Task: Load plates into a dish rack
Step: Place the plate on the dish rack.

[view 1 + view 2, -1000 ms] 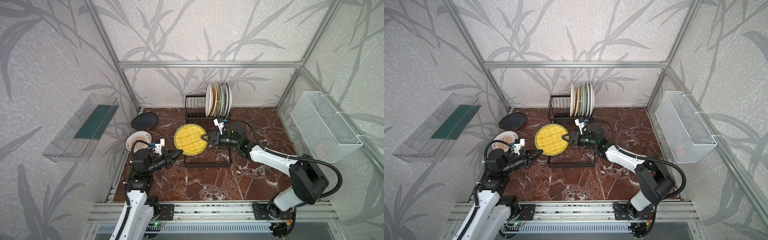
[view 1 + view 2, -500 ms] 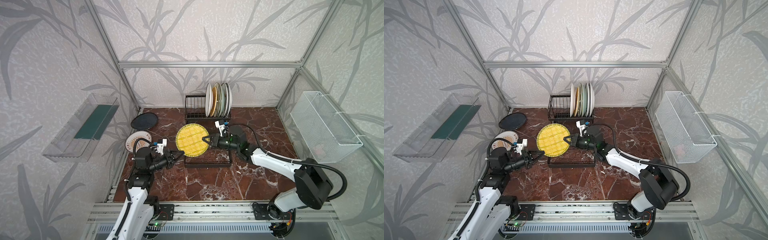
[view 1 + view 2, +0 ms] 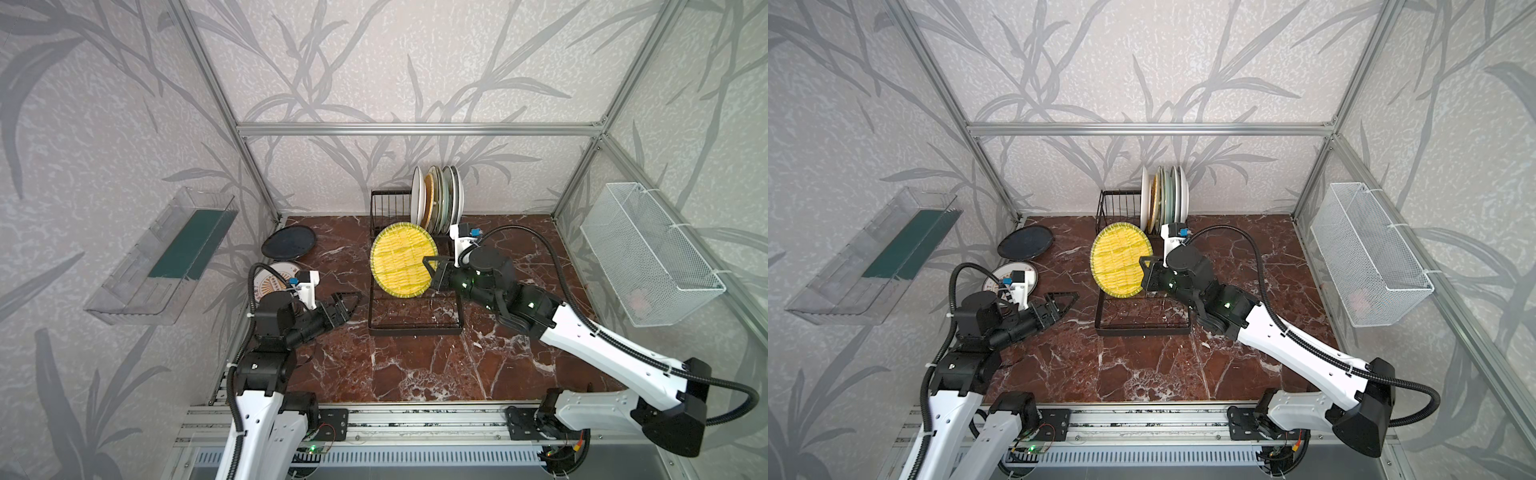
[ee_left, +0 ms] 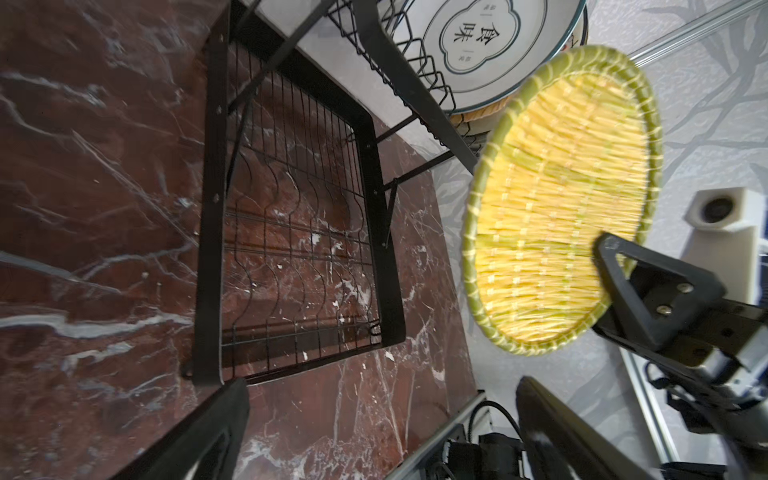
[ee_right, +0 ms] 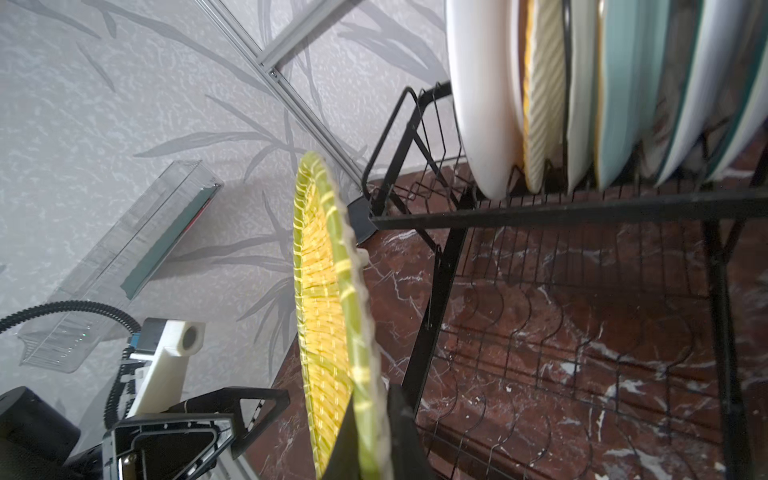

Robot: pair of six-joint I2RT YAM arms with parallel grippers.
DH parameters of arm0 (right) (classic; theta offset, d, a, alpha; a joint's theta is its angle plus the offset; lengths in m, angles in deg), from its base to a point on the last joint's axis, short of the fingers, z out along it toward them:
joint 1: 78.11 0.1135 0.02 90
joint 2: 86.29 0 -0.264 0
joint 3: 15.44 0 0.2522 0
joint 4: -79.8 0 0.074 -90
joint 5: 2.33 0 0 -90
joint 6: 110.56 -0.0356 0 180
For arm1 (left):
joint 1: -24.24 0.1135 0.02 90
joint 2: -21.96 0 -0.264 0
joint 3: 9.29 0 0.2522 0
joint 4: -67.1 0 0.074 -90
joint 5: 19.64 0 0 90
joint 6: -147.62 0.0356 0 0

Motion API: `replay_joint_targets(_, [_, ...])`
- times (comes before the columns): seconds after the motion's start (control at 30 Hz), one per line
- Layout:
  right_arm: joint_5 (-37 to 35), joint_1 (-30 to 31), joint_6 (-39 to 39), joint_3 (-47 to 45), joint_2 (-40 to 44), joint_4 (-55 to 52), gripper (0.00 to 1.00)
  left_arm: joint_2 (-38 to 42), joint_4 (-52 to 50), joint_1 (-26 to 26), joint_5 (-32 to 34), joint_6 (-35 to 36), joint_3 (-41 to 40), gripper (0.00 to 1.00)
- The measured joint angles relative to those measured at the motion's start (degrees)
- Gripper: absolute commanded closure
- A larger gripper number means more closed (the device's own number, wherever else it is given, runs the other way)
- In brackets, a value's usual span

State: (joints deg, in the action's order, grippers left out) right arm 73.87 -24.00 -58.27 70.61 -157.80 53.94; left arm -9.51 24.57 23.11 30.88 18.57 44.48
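My right gripper (image 3: 430,266) (image 3: 1144,266) (image 5: 370,424) is shut on the rim of a yellow woven-look plate (image 3: 402,259) (image 3: 1120,259) (image 4: 561,199) (image 5: 328,311). It holds the plate nearly on edge above the flat tray of the black wire dish rack (image 3: 413,328) (image 3: 1142,330). Several plates (image 3: 436,199) (image 3: 1163,195) stand upright in the rack's raised section. My left gripper (image 3: 349,301) (image 3: 1065,303) (image 4: 382,436) is open and empty, left of the rack and apart from the plate. A black plate (image 3: 289,244) and a sunburst plate (image 3: 272,282) lie flat at the table's left.
A clear plastic bin (image 3: 166,257) hangs on the left wall and a white mesh basket (image 3: 648,253) on the right wall. Aluminium frame posts stand at the back corners. The rail with both arm bases runs along the front edge.
My right gripper closed on the yellow plate and carried it slightly up and toward the rack's raised section. My left gripper opened, let go and drew back to the left.
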Motion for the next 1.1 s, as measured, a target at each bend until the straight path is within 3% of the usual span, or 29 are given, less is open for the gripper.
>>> replay_joint_targets(0.2, [-16.06, 5.31, 9.88, 13.25, -5.51, -3.74, 1.00, 0.66, -4.83, 0.00, 4.66, 5.75, 2.23, 0.01])
replay_joint_targets(0.53, [-38.47, 8.46, 29.53, 38.38, -27.23, -0.79, 1.00, -0.35, -7.15, 0.00, 7.89, 10.12, 2.27, 0.01])
replay_joint_targets(0.93, [-52.30, 8.17, 48.85, 67.63, -51.49, 1.46, 1.00, -0.13, -3.52, 0.00, 6.38, 11.04, -0.79, 0.01])
replay_joint_targets(1.1, [-53.72, 7.02, 49.11, 79.49, -58.31, -4.52, 1.00, 1.05, -2.54, 0.00, 6.21, 11.04, -1.27, 0.01])
